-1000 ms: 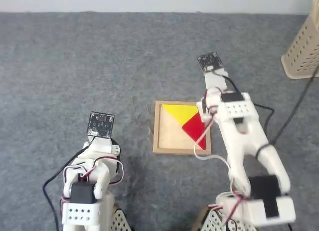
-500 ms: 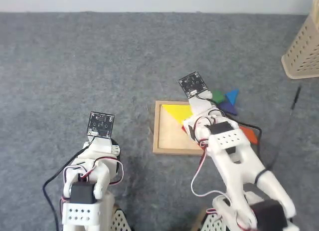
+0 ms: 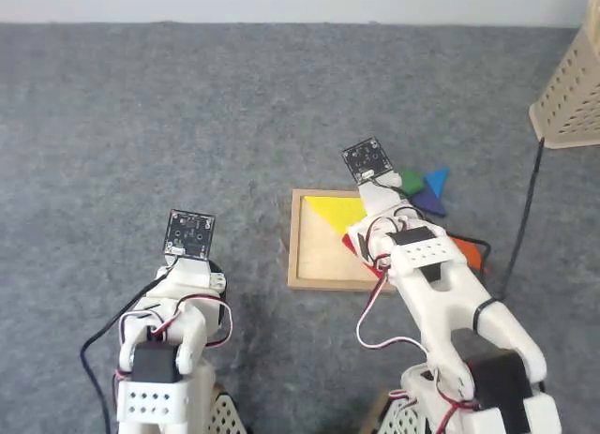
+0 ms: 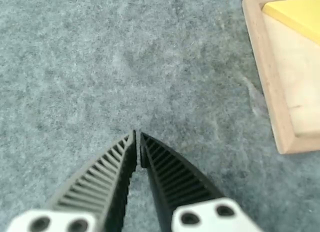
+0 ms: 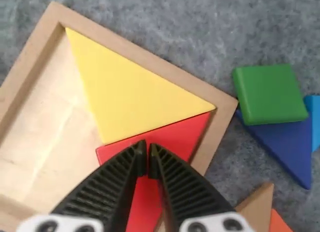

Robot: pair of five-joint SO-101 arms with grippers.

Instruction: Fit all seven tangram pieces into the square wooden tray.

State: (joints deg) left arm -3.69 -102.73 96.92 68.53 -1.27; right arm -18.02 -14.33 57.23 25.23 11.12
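Inside tray (image 5: pixel 36 35), 2 triangles, yellow (image 5: pixel 129 91) & red (image 5: pixel 176 136), 5 pcs (image 3: pixel 410 182) beside

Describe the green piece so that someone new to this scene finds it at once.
Start at the square wooden tray on the grey carpet, which holds a yellow triangle. Just outside the tray corner by that triangle's tip lies the green piece. It is the only square among the loose pieces, beside a dark blue triangle.
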